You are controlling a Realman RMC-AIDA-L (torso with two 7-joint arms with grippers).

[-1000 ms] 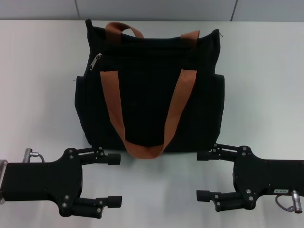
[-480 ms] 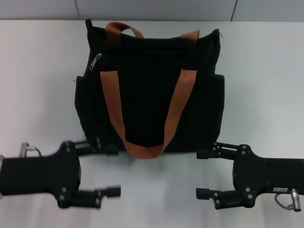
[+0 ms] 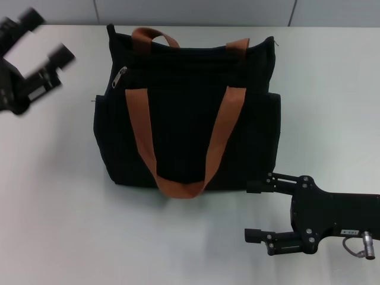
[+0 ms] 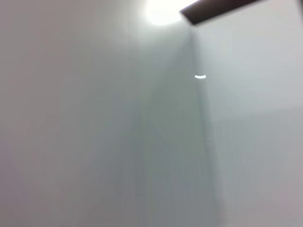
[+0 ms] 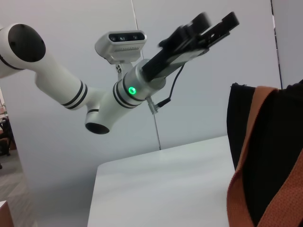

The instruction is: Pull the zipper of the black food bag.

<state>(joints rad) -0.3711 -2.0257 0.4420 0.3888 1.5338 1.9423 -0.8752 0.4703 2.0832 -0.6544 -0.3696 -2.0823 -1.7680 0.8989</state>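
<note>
One black food bag (image 3: 187,113), zipper (image 3: 120,78) closed.

A plain white table (image 3: 53,196) carries everything here. The black food bag (image 3: 184,107) lies directly on it, near the far edge and roughly midway between the left and right edges, its rust-brown handles (image 3: 178,148) draped toward the near edge.

open table (image 3: 53,196) around black food bag (image 3: 184,113)
</note>
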